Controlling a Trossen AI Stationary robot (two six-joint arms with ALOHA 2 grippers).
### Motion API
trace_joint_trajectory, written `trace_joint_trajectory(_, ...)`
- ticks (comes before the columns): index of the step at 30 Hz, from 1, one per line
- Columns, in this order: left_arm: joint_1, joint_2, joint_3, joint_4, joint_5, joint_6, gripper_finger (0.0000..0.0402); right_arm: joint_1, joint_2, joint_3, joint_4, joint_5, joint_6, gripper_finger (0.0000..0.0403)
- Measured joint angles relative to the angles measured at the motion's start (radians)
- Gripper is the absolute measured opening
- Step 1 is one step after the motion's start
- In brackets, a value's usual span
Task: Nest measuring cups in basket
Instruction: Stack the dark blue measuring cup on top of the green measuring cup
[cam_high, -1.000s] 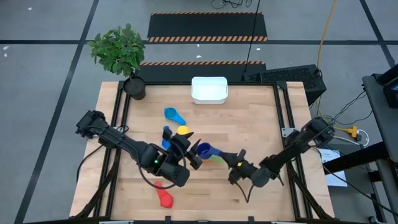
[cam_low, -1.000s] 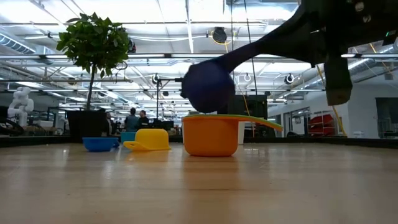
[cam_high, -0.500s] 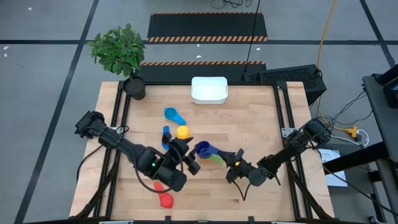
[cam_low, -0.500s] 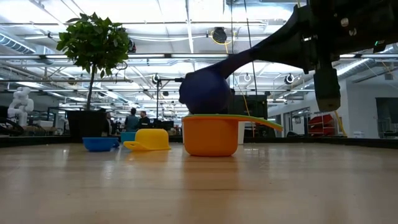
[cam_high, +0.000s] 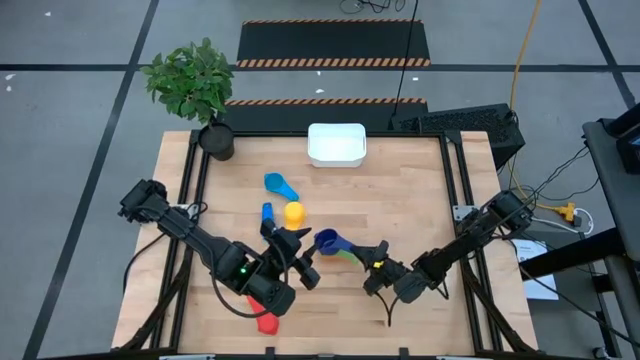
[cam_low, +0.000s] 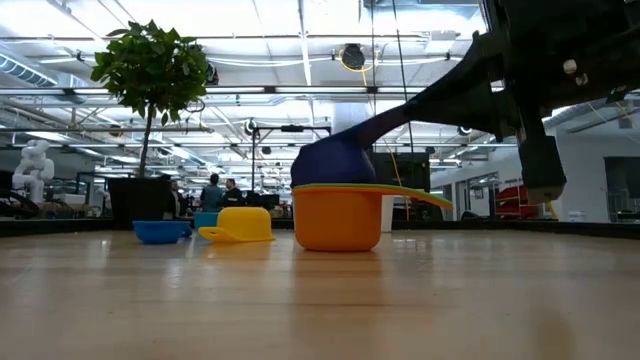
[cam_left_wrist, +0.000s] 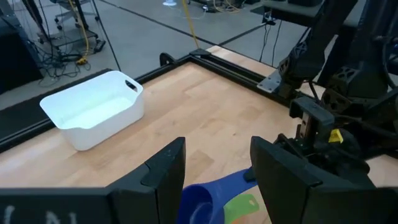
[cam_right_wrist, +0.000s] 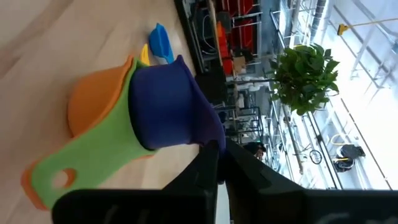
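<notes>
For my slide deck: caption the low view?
Right pincer lowers dark blue cup into green-and-orange stack.

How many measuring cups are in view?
7: light blue, blue and yellow mid-table; dark blue atop green in orange, held by the right pincer; red beside the left arm. More may hide under arms.

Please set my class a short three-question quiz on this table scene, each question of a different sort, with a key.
1. True or false: the white basket already holds a cup.
2. Which cup does the right gripper hold by its handle? A yellow, B dark blue, C red.
3. Fill in: the held cup sits in a green cup, which sits in an ____ cup.
Key: 1 false; 2 B; 3 orange.
</notes>
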Motion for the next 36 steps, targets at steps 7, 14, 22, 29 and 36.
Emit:
trace_joint_trajectory(7,0.0,0.0,0.0,0.0,0.0,0.0,0.0182,0.004,0.0,0.0,-0.016,-0.038,0.005,0.0016)
trace_joint_trajectory(14,-0.006,0.0,0.0,0.0,0.0,-0.004,0.0182,0.026,0.0,0.0,-0.041,-0.077,0.095,0.0055)
trace_joint_trajectory(22,-0.016,-0.001,0.0,0.002,0.0,-0.007,0.0182,0.027,0.0,-0.001,-0.068,-0.076,0.231,0.0129)
trace_joint_trajectory(29,-0.023,-0.001,0.0,0.021,-0.001,-0.002,0.0182,0.038,0.0,-0.001,-0.203,-0.079,0.433,0.0168)
trace_joint_trajectory(36,-0.026,-0.001,0.0,0.054,-0.001,0.031,0.0182,0.089,0.0,-0.001,-0.226,-0.13,0.589,0.0185)
